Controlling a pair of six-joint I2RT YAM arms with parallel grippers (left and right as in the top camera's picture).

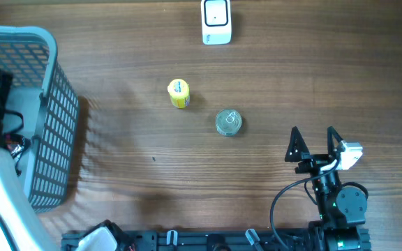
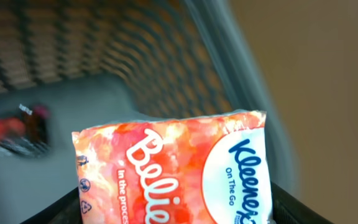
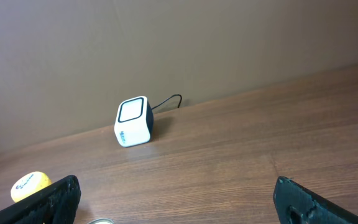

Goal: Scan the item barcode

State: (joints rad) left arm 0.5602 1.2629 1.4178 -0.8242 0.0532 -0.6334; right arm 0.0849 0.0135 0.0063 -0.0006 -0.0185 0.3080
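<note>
Tissue pack (image 2: 173,168) in left claw (image 2: 176,210) reads "Kleenex On The Go".

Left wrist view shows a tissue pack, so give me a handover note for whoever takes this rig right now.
Left fingers: holding the tissue pack, at the basket.
Right fingers: open, empty, near the table's front edge.
Scanner: far edge.
Done: pack gripped.
Left: carry it to the scanner and show the barcode.

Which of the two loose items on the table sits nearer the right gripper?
The silver can; the yellow container lies farther from the right gripper, out toward the basket.
</note>
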